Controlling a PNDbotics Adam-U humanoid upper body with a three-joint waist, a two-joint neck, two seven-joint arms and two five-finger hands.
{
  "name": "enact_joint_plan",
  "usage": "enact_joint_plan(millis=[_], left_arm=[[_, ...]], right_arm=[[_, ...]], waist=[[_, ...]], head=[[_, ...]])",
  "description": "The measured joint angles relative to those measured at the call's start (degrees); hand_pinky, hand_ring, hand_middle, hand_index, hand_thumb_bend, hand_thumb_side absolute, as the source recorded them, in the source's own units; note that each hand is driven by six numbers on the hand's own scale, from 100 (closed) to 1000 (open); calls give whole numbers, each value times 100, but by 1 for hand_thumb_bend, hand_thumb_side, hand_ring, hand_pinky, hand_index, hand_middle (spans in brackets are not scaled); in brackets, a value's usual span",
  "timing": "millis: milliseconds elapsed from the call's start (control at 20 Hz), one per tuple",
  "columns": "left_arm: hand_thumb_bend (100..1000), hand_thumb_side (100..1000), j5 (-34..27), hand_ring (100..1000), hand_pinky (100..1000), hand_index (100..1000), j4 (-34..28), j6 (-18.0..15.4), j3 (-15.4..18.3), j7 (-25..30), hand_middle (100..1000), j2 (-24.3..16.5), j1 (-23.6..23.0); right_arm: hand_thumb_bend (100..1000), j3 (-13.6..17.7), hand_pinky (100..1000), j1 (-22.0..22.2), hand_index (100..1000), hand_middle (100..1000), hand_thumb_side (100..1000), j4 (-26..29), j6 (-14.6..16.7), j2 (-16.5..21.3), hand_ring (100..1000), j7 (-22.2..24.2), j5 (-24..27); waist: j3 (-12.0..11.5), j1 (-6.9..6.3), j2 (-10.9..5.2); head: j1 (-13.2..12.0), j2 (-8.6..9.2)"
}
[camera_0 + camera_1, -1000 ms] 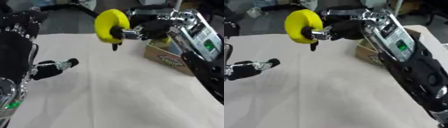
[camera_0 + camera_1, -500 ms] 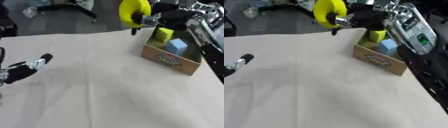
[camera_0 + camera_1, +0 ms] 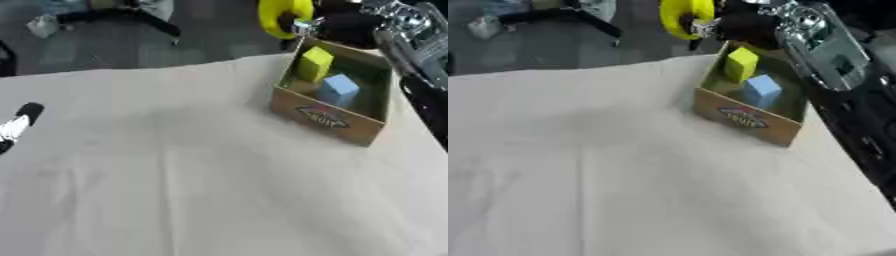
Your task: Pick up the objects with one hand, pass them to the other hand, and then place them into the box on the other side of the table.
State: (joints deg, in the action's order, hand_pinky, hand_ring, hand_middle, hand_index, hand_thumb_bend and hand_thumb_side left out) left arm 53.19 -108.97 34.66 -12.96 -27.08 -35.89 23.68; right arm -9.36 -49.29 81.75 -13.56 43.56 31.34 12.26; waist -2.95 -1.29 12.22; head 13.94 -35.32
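My right hand (image 3: 750, 25) is shut on a yellow rounded object (image 3: 684, 15), held in the air just beyond the far left corner of the cardboard box (image 3: 325, 120). The box stands at the table's right side. Inside it lie a yellow block (image 3: 313, 64) and a light blue block (image 3: 337, 90). My right arm (image 3: 833, 55), silver and black, runs down the right edge. Only a small part of my left hand (image 3: 19, 125) shows, at the left edge of the left eye view, far from the box.
A pale cloth covers the table (image 3: 175, 190). Beyond the table's far edge lie a dark floor and chair legs (image 3: 570, 15).
My right hand has carried the yellow object rightward to the box's far corner. The left hand has drawn back to the left edge. The camera has also turned very slightly toward the box.
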Motion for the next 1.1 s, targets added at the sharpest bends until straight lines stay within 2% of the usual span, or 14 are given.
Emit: enact_joint_plan(millis=[250, 650, 700, 850, 1050, 1100], left_arm=[[729, 609, -275, 646, 697, 758, 32, -35, 69, -167, 609, 31, -128], [718, 608, -530, 645, 696, 757, 33, -187, 119, -320, 608, 51, -206], [717, 608, -533, 645, 696, 756, 33, -193, 130, -326, 608, 51, -212], [715, 605, -539, 643, 694, 753, 33, -215, 166, -347, 606, 51, -230], [711, 604, -578, 644, 695, 752, 32, -241, 197, -374, 606, 55, -241], [715, 598, -582, 646, 699, 752, 32, -250, 211, -382, 608, 58, -241]], right_arm=[[100, 181, 997, 43, 543, 401, 368, -490, 199, 160, 598, -86, -243], [100, 373, 983, 95, 545, 407, 319, -1042, 599, 448, 611, -143, -554], [100, 377, 980, 118, 546, 409, 297, -1081, 664, 488, 615, -143, -610], [100, 410, 1000, 213, 558, 424, 102, -1157, 890, 590, 637, -184, -830], [100, 411, 997, 362, 597, 462, 100, -1184, 1178, 635, 656, -168, -1161], [126, 420, 992, 376, 606, 471, 100, -1191, 1243, 635, 663, -188, -1260]], waist=[[-22, 0, 33], [-35, -2, 55], [-35, -2, 56], [-38, -2, 58], [-58, -29, 71], [-62, -33, 72]], head=[[174, 43], [247, 117], [247, 120], [245, 123], [232, 143], [232, 147]])
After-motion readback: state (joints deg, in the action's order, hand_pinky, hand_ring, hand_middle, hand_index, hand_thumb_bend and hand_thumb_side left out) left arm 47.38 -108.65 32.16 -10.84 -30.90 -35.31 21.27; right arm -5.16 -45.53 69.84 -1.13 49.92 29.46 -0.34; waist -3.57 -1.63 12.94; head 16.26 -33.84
